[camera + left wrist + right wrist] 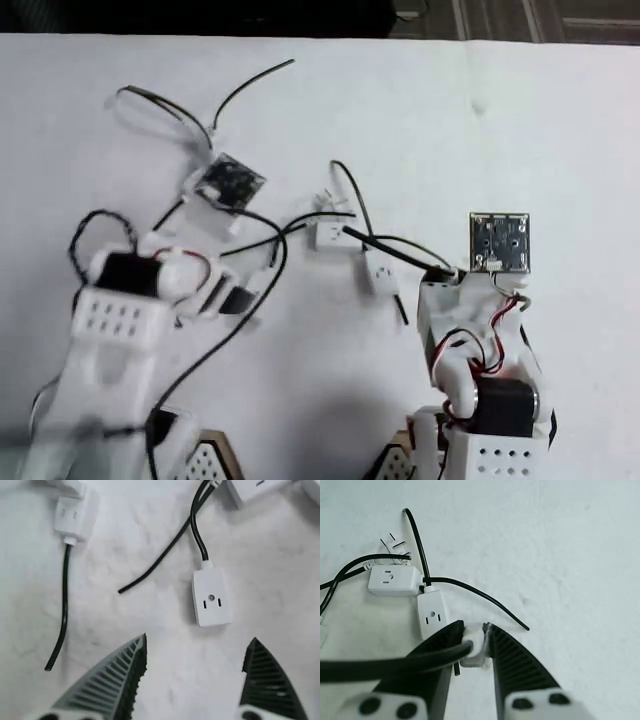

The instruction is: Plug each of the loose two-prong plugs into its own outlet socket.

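My right gripper (473,626) is shut on a white two-prong plug (473,649), whose black cord (380,667) trails back past the fingers. Just beyond it, two white outlet sockets lie on the table, one lying crosswise (392,579) and one end-on (432,613). In the high view this gripper (440,272) sits right of those sockets (328,235) (380,272). My left gripper (197,640) is open above the table, with a white three-hole socket (212,598) on a black cord just ahead of its fingers. Farther off lies another white block with two slots (70,516).
Two dark square boards are mounted on my arms above the white table (560,130), one on the left arm (228,182) and one on the right arm (499,242). Black cords (250,310) loop across the middle and left, and one runs under the left arm (110,320).
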You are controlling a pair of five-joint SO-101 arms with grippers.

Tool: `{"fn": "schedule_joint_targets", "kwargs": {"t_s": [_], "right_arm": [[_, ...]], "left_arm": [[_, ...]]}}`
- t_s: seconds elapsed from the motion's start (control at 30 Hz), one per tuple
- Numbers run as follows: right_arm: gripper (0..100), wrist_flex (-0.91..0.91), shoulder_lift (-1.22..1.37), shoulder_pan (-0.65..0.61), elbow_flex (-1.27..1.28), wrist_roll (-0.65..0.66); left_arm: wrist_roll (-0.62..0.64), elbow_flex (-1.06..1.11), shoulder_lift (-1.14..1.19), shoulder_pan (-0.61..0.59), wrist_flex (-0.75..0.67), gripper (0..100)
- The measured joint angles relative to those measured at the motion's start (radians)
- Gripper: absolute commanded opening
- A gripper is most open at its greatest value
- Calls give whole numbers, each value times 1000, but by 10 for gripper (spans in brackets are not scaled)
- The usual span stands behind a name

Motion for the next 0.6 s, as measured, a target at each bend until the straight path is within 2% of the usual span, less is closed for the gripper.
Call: {"fn": "schedule_joint_targets", "kwargs": {"t_s": [0.27,0.5,0.6], "right_arm": [[17,0,0,0,12,0],[17,0,0,0,12,0],[17,0,0,0,12,0]], "left_arm": [[-40,6,356,6,-180,295],[-28,6,508,121,-267,291],[9,6,557,137,-313,225]]}}
